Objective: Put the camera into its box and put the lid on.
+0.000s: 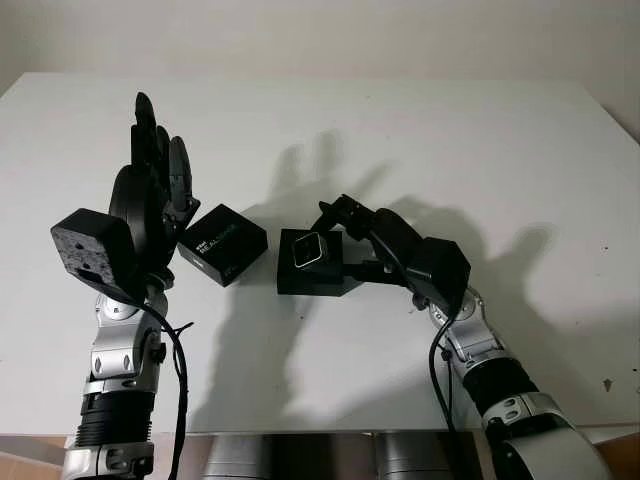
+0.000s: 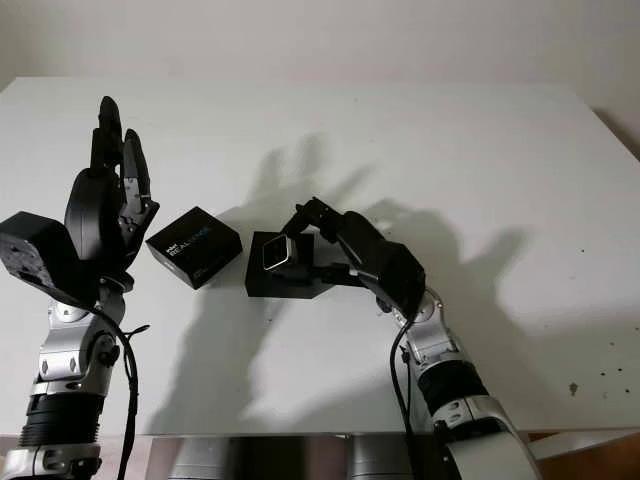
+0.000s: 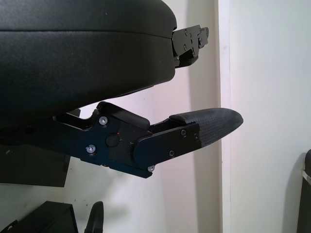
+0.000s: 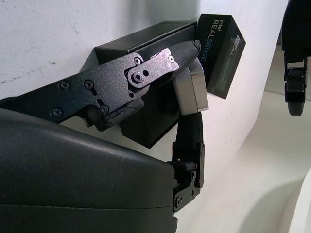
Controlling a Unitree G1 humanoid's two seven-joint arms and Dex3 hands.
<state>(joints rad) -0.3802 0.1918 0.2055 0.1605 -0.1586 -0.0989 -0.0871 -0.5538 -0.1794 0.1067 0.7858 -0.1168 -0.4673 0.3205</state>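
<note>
Right now, from the head views, we see our right hand (image 1: 335, 222) holding the small silver camera (image 1: 307, 252) over the open black box (image 1: 312, 272) in the middle of the white desk (image 1: 420, 130). The lid (image 1: 223, 243), with writing on it, lies just beside the box, and our left hand (image 1: 150, 190) is raised near it, holding nothing. From the left wrist view, we see those fingers (image 3: 204, 126) loose and uncurled. From the right wrist view, our fingers (image 4: 150, 60) pinch the camera at the box's top. We think the camera could catch the box edge, tip out, or push the box away if it goes in crooked.
</note>
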